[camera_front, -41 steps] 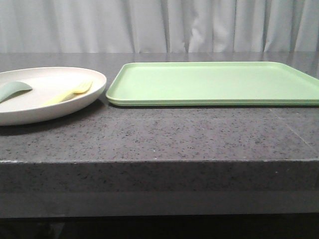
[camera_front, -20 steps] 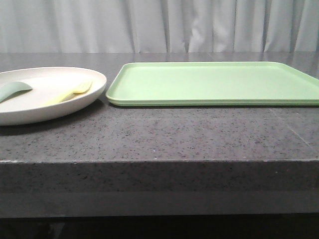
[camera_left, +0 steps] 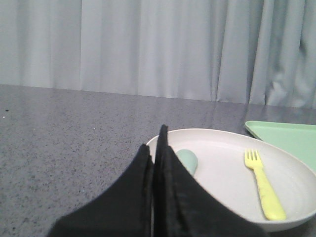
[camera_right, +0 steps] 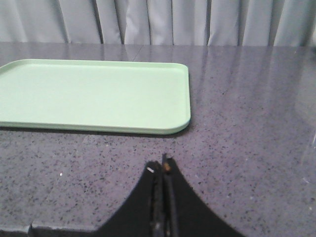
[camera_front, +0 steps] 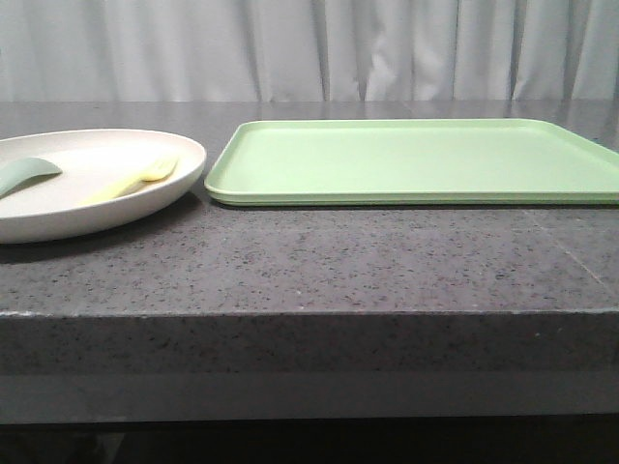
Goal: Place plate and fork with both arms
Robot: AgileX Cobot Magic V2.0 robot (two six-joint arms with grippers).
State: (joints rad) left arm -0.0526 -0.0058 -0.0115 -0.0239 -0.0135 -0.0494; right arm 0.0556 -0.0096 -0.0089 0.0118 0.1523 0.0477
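Observation:
The cream-white plate [camera_front: 58,208] sits on the stone table at the left; it also shows in the left wrist view [camera_left: 227,173]. The pale yellow fork [camera_front: 135,179] lies in the plate, tines toward the tray, and shows in the left wrist view [camera_left: 264,185]. My left gripper [camera_left: 157,140] is shut and empty, its tips just before the plate's near rim. My right gripper [camera_right: 162,165] is shut and empty over bare table, short of the tray. Neither gripper shows in the front view.
A flat light green tray [camera_front: 416,159] lies to the right of the plate, also in the right wrist view [camera_right: 94,94]. A grey-green curved utensil piece [camera_front: 24,174] rests in the plate's left side [camera_left: 187,159]. Curtains hang behind the table; its front edge [camera_front: 309,314] is near.

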